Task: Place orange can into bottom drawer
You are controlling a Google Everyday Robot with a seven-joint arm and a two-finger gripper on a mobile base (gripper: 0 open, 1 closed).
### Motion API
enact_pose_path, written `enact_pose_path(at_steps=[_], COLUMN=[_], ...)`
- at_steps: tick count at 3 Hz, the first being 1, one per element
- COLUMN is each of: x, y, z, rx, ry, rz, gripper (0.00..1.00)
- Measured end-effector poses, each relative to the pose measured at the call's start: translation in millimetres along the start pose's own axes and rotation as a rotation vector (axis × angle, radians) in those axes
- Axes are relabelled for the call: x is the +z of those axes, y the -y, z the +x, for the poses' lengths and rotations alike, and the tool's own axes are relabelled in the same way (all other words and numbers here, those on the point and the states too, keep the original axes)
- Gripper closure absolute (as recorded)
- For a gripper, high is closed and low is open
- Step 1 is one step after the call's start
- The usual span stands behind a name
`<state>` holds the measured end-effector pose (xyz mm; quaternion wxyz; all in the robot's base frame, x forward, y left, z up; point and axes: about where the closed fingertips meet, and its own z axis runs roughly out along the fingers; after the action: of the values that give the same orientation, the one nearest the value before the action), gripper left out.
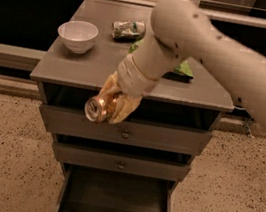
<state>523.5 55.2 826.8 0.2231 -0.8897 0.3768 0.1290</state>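
Out in front of the grey cabinet's top edge, the gripper [106, 107] hangs from the cream arm [217, 56], which reaches in from the right and crosses over the tabletop [86, 65]. Its yellowish fingers [122, 107] are clamped around the orange can [95, 109], which lies on its side in the grasp with its silver end turned toward the camera. The can is in the air, level with the dark gap under the tabletop and just above the front of the top drawer [69, 122].

Below that sits the middle drawer [89, 157]; both of these shallow drawers are pushed in and each has a small round knob. The bottom drawer [116, 201] is pulled out, its dark plank interior open to view, well below the can and a little to its right.

On the tabletop, a white bowl [77, 35] stands near the left edge. A silver-green foil packet [128, 29] lies further back, and a green chip bag [182, 68] is partly hidden behind the arm. Speckled flooring [7, 158] surrounds the cabinet.
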Motion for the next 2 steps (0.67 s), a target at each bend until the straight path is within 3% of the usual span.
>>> enact_pose_path(at_steps=[1, 2], x=[94.6, 106.4], y=[-68.1, -123.5], z=[36.5, 83.8], rx=[0.296, 0.578], ry=[0.280, 0.454], rz=[0.023, 0.143], gripper=[1.00, 1.00])
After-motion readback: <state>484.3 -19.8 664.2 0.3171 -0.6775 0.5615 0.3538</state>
